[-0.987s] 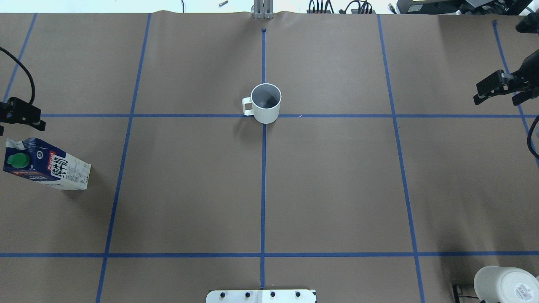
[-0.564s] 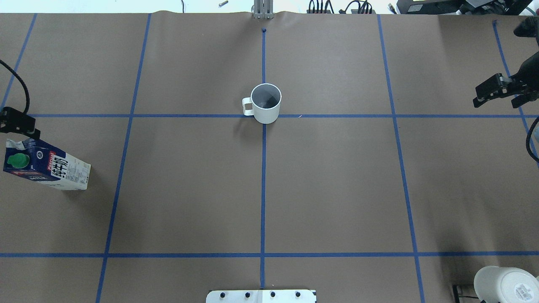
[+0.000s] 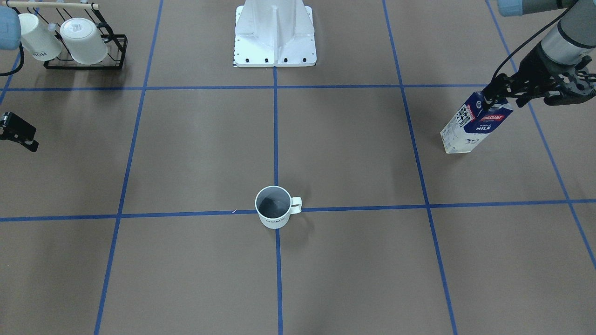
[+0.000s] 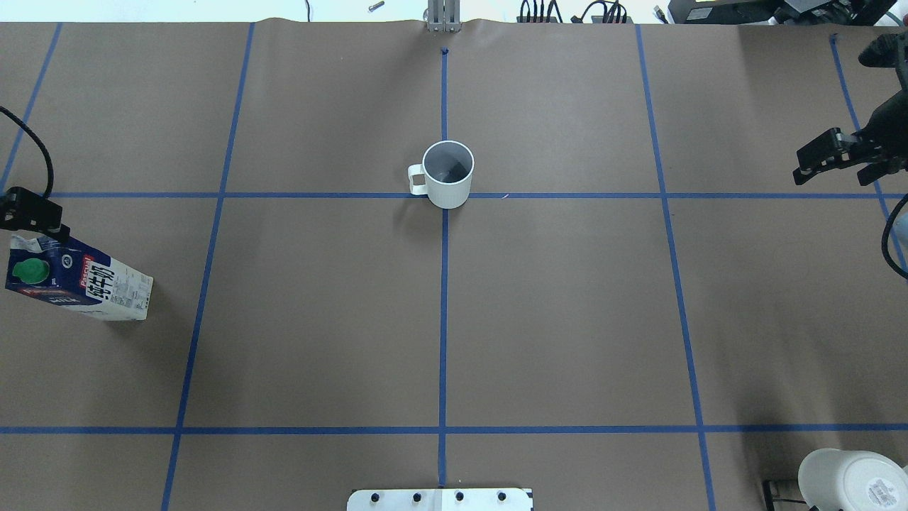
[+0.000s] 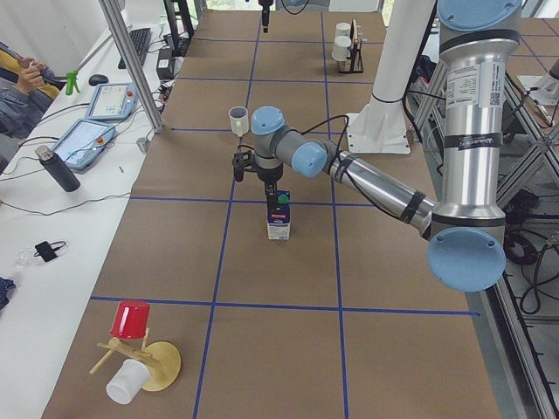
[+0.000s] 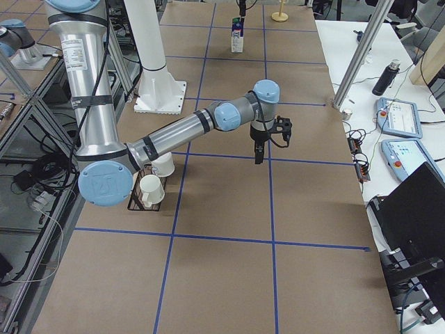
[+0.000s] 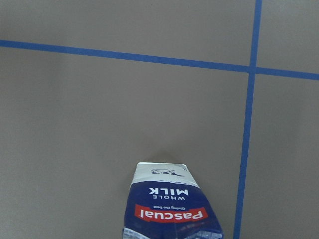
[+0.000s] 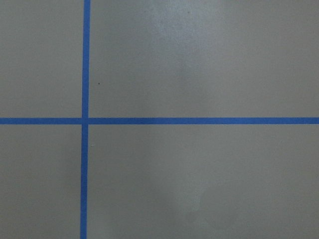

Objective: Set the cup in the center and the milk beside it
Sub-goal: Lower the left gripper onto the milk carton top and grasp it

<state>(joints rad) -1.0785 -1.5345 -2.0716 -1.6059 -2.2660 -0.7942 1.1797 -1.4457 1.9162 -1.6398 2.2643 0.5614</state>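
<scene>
Brown paper covers the table, ruled into squares by blue tape. The cup stands upright on the middle tape crossing, well apart from every edge, so that half looks done. The milk stands upright on the table's left side, well apart from the cup.

The left gripper hangs right at the carton's folded top ridge. Its fingers are open, not pinched on it. The right gripper hovers near the right edge with nothing in it. It stands wide open.

I'd judge the carton to be stiff board, tall and easy to tip. If full, it is heavy enough to crumple that thin ridge, so a hold across the body below the green cap seems safer. The mug is hard, glossy and breakable.

Count: 1 carton, 1 cup, and 2 more white mugs on 1 black rack at the robot-side right corner.
</scene>
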